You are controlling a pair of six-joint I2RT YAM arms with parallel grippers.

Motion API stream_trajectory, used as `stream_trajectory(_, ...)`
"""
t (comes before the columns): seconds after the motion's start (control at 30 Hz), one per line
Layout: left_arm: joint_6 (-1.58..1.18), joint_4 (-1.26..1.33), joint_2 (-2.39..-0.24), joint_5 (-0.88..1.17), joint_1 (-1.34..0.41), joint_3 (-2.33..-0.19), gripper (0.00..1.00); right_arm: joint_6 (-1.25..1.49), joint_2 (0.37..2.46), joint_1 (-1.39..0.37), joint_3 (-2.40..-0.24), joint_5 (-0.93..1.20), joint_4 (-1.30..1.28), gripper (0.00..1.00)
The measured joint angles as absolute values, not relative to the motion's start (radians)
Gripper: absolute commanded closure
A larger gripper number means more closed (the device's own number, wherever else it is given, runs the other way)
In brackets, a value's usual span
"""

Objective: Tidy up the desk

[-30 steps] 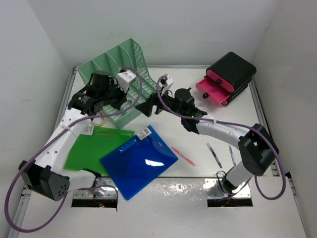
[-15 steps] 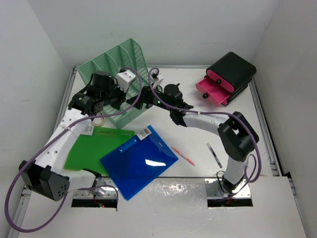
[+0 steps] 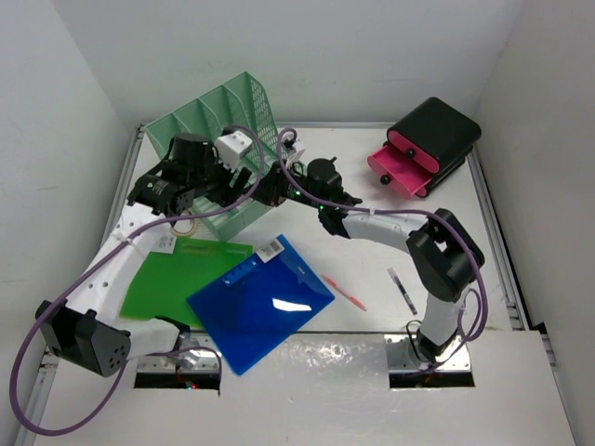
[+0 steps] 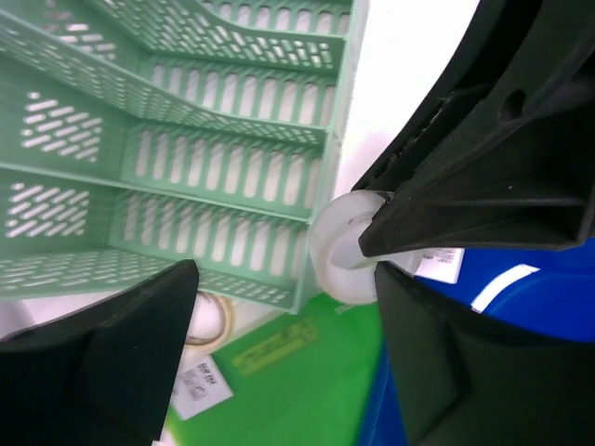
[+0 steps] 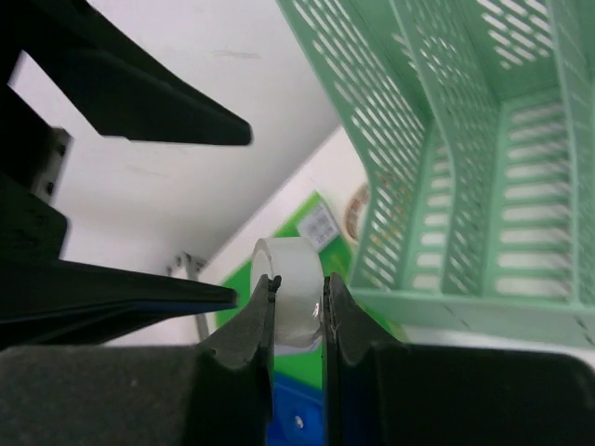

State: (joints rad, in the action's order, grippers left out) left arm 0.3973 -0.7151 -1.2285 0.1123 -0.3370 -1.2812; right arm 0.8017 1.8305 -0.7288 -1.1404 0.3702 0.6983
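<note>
Top view: both arms meet over the far-left part of the table, at the file rack's near corner. It is crowded there, so probably a handover, with the left tool letting go.

Left wrist: the left tool is spread wide, the tape roll between its fingers.

Right wrist: the right tool is pinching that roll.

You see a green plastic rack full of slots, a shiny smooth blue folder, a clear plastic tape roll, and a smooth white desk.
</note>
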Motion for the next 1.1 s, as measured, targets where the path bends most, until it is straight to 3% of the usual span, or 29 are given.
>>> stream_trajectory(0.2, 0.385, -0.714, -1.224, 0.060, -0.338, -1.281, 0.13, 0.591, 1.707, -0.651, -1.091, 0.310, 0.451, 1.00)
stream_trajectory(0.4, 0.384, -0.712, -1.202, 0.008, -0.266, -1.279, 0.13, 0.179, 1.562, -0.528, -1.182, -0.134, 0.070, 1.00)
stream_trajectory(0.63, 0.388, -0.689, -1.200, 0.014, -0.214, -1.209, 0.13, -0.141, 1.756, -0.432, -1.531, -0.450, -0.271, 1.00)
stream_trajectory(1.1, 0.393, -0.685, -1.182, 0.023, -0.138, -1.146, 0.13, -0.429, 2.064, -0.348, -1.645, -0.755, -0.418, 0.99)
